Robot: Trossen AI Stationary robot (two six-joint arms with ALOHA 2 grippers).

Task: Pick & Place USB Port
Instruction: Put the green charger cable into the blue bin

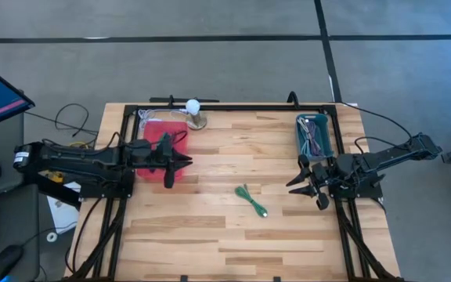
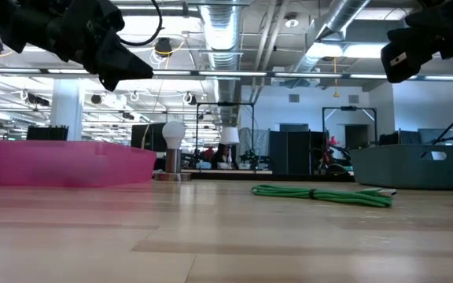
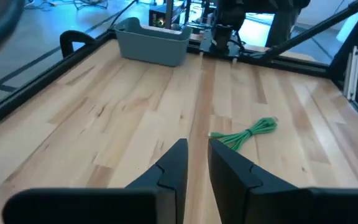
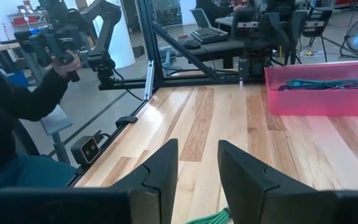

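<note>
the wooden table [image 1: 210,227] holds a coiled green usb cable [image 1: 250,200] mid-board; left gripper [image 1: 180,161], jaws narrowly parted and empty over the pink bin [image 1: 151,133], waits; right gripper, jaws apart, should swing across, spread wider, and descend squarely on the coil

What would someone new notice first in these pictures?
A coiled green cable lies alone mid-table on the pale wooden tabletop. A translucent pink plastic bin sits under the left gripper, and a grey-teal plastic bin holding cables sits just beyond the right gripper.
</note>
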